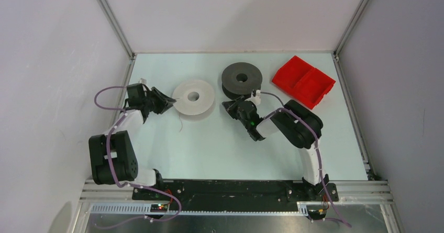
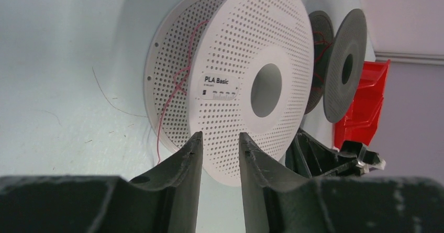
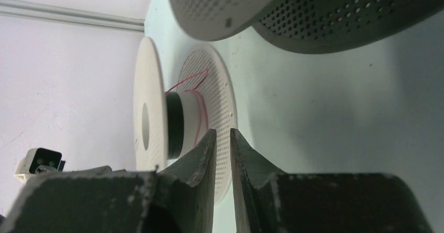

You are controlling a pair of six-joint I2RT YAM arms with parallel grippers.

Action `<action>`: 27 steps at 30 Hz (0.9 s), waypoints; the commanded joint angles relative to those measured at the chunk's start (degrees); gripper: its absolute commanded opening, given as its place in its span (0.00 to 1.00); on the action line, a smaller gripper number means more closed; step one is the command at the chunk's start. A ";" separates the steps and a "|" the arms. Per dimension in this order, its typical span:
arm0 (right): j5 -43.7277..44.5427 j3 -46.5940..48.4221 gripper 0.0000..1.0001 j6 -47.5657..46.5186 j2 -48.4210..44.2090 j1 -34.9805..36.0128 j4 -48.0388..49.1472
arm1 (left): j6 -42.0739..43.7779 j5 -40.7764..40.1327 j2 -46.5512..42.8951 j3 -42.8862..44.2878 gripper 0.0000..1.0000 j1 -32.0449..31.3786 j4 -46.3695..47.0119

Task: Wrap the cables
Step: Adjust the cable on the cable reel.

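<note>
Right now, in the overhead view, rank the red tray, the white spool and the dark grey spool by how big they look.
1. Red tray: clearly the largest.
2. White spool and dark grey spool: they look about the same size, so I won't rank one over the other.

Table, pale green top. Lying on it: white spool, flange down, left of centre; dark grey spool near it, further back; red tray, far right; loose thread, seemingly reddish, beside the white spool.
</note>
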 commanded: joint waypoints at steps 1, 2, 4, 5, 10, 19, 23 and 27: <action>3.26 -1.49 0.20 -7.69 -8.01 2.23 -2.37 | -0.37 0.73 -4.32 -0.24 0.35 1.25 1.71; 3.63 -1.52 0.21 -11.15 -9.81 2.82 -3.49 | 0.03 0.19 -5.37 -0.18 0.35 1.50 1.50; 5.10 -1.58 0.22 -17.09 -12.28 5.15 -5.04 | 0.93 -2.02 -7.34 -0.12 0.35 2.00 0.12; 6.06 -1.54 0.23 -19.16 -12.97 6.94 -5.29 | 1.13 -3.28 -8.22 -0.06 0.35 2.22 -1.20; 6.39 1.20 0.29 -34.31 -14.28 12.79 -6.78 | -0.15 -18.17 -18.34 -2.98 0.36 3.97 -2.84; 7.56 15.16 0.45 -46.36 -5.42 22.47 -18.65 | -6.02 -31.05 -27.44 -6.91 0.42 5.57 -6.86; 7.98 20.68 0.46 -47.80 -0.84 24.26 -21.31 | -7.05 -29.77 -26.83 -7.44 0.42 6.61 -7.34; 7.92 24.30 0.46 -49.04 2.37 25.49 -22.53 | -6.94 -29.64 -27.11 -7.73 0.42 7.15 -7.38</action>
